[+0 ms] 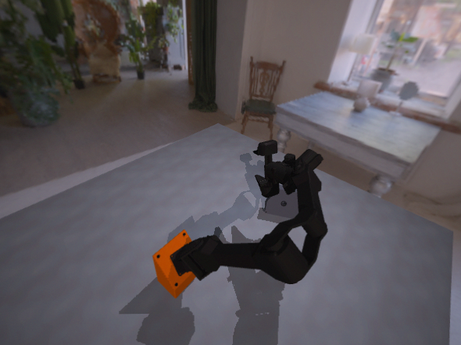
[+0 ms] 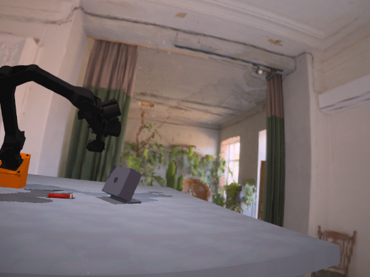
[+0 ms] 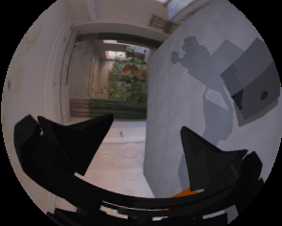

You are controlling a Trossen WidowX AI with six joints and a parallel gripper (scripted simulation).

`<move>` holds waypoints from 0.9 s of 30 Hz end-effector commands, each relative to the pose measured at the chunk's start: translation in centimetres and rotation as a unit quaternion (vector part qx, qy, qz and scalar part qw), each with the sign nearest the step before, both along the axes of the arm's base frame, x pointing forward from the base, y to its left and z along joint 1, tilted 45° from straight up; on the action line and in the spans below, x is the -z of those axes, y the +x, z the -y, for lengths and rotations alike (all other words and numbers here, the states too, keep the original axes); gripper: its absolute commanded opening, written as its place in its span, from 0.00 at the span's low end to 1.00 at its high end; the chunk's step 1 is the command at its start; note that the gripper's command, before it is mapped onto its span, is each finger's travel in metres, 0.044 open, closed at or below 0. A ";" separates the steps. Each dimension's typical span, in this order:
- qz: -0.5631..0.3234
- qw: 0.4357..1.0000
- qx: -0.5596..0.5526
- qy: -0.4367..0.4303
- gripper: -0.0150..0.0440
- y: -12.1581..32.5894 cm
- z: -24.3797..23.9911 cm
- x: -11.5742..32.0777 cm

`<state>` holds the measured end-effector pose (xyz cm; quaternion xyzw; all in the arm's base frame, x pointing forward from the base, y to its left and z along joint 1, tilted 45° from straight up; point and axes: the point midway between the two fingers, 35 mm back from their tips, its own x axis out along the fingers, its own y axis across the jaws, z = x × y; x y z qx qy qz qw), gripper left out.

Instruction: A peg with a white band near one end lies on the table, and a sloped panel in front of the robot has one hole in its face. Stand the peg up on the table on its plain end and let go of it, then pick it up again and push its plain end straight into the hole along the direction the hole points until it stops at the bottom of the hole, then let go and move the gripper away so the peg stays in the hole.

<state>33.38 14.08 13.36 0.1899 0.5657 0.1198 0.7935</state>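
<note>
My angular, many-jointed arm [image 1: 242, 255] [image 2: 56, 83] is matte black, and my orange base [image 1: 166, 263] [image 2: 14, 181] bears dark screw holes.
</note>
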 end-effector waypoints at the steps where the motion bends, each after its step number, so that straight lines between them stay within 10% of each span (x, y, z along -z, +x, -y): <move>1: -0.004 0.998 0.000 -0.063 1.00 -0.5 1.9 1.2; 27: -0.083 0.890 -0.075 -0.441 1.00 -5.0 14.0 3.4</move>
